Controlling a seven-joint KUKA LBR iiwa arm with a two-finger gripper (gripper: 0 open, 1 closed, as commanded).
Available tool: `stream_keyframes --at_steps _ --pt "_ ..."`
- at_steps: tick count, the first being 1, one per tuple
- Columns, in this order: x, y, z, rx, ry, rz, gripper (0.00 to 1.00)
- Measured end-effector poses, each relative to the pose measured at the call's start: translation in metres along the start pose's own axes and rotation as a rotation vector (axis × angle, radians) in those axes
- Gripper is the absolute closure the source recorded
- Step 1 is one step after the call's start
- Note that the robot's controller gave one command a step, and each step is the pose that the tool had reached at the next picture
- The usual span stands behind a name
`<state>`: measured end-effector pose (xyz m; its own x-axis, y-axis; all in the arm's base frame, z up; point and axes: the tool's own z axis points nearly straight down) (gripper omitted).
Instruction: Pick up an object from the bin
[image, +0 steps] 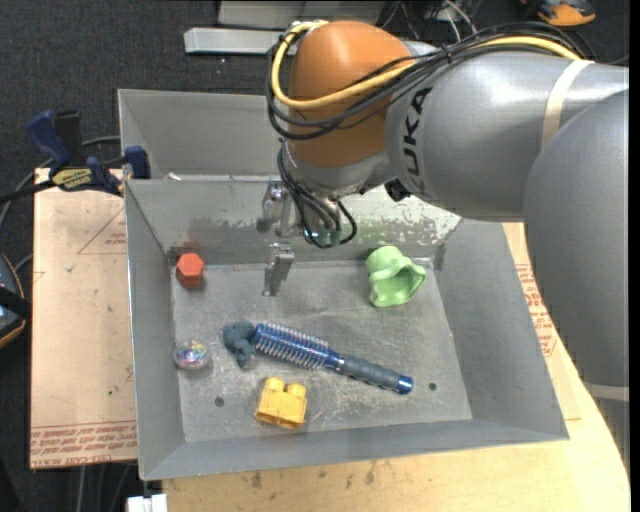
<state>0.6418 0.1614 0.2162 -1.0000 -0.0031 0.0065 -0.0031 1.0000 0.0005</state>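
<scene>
Yellow block (281, 402): bin (150, 330) front, well clear of gripper (279, 272).
Blue brush (325, 356): btwn that block & gripper.
Red block (189, 268): view-left of gripper.
Gripper state: over bare floor; open/closed can't tell.

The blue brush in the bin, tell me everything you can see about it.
The blue brush lies flat on the bin floor, front middle, slanting from upper left to lower right. Its bristled head, with close rows of bristles, points left; the slim, plastic-looking handle ends in a brighter blue tip at the right. A small grey-blue object sits against the head end. The yellow block lies just in front, apparently not touching. The gripper is farther back, clear of it.
</scene>
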Motion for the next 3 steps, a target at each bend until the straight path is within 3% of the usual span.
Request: stream_keyframes --at_steps 1,2,3 --pt "0.057 -0.067 0.144 -0.004 -0.016 -0.128 0.0" --pt "0.055 -0.066 0.14 -0.004 -0.02 -0.129 1.0" --pt "0.055 -0.084 -0.006 0.002 -0.015 -0.408 1.0"
